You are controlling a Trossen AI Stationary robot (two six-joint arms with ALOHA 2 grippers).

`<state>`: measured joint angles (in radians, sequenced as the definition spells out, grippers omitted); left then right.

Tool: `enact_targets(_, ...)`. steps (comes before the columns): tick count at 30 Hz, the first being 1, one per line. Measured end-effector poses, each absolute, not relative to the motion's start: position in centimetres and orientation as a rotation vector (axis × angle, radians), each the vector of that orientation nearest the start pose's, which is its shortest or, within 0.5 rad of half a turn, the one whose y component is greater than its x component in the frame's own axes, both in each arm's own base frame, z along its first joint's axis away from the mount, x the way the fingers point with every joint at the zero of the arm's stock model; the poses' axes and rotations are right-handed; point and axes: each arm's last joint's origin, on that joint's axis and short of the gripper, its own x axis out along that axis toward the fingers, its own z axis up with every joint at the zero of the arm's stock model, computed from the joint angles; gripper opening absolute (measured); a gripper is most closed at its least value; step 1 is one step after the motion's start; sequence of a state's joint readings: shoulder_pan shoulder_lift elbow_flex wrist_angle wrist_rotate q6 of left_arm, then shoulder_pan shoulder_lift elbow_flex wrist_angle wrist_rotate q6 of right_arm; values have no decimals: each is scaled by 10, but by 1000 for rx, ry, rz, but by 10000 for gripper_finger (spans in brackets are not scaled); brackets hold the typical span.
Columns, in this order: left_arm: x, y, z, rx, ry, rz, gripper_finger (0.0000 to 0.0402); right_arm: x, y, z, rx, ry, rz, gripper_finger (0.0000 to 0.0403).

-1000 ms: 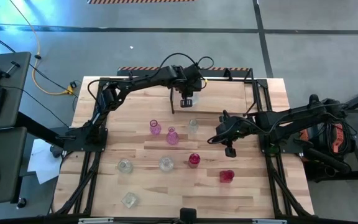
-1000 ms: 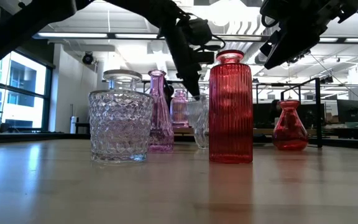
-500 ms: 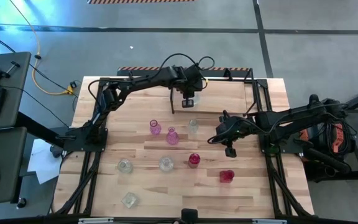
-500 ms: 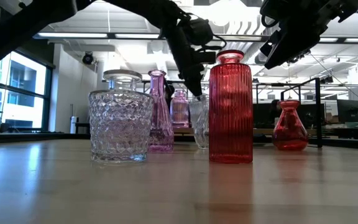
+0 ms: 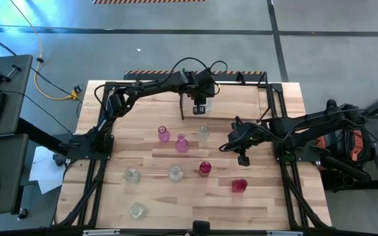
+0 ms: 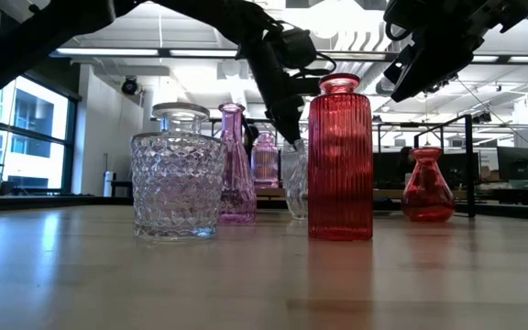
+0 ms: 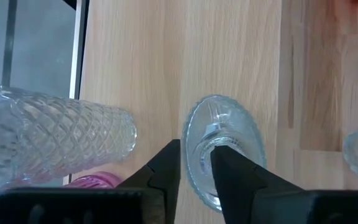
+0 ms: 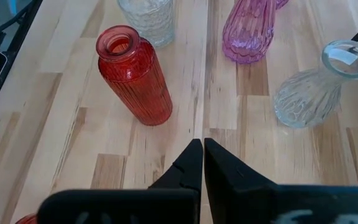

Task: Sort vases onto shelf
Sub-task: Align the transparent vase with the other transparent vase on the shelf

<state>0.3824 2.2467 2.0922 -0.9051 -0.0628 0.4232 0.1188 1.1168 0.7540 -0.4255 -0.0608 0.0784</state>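
The shelf (image 5: 236,109) stands at the table's far middle. On its top board (image 7: 229,56), near the left end, a clear vase with a scalloped rim (image 7: 247,137) stands upright on its base. My left gripper (image 7: 196,152) (image 5: 201,110) is over it, open, with one finger on either side of the rim's wall. Beside it on the board stand a clear diamond-cut vase (image 7: 61,137) and a pink vase (image 7: 95,182). My right gripper (image 8: 202,144) (image 5: 243,159) hangs shut above the table's right middle, holding nothing. My left gripper comes at the vase from above, slanting. One finger (image 7: 225,171) reaches into the mouth and the other (image 7: 166,165) stands outside the rim (image 7: 190,155). I cannot tell whether either finger touches the glass. The vase stands upright on the board.
Several vases stand on the table in front of the shelf: two pink (image 5: 163,134) (image 5: 182,143), clear ones (image 5: 204,131) (image 5: 175,172) (image 5: 131,174) (image 5: 136,210), a magenta one (image 5: 205,168) and a red one (image 5: 239,185). In the low view a squat red vase (image 6: 427,183) shows by the shelf.
In the low view my left gripper's fingers have spread a little apart over the clear vase. The arm has stayed where it was, and the vase has not moved.
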Motion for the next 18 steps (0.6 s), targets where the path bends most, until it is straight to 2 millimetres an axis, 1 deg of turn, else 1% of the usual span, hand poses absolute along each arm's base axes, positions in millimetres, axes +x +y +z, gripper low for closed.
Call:
enact_targets(5, 449, 182, 247, 213, 1113, 170, 119, 221, 28, 241, 51, 796, 139, 0)
enact_targets(8, 450, 183, 247, 222, 1098, 172, 133, 221, 28, 241, 51, 796, 139, 0)
enact_targets(15, 451, 184, 249, 237, 1093, 168, 140, 221, 28, 241, 51, 795, 139, 0)
enact_targets(18, 448, 182, 257, 232, 1130, 158, 140, 221, 28, 241, 46, 795, 141, 0)
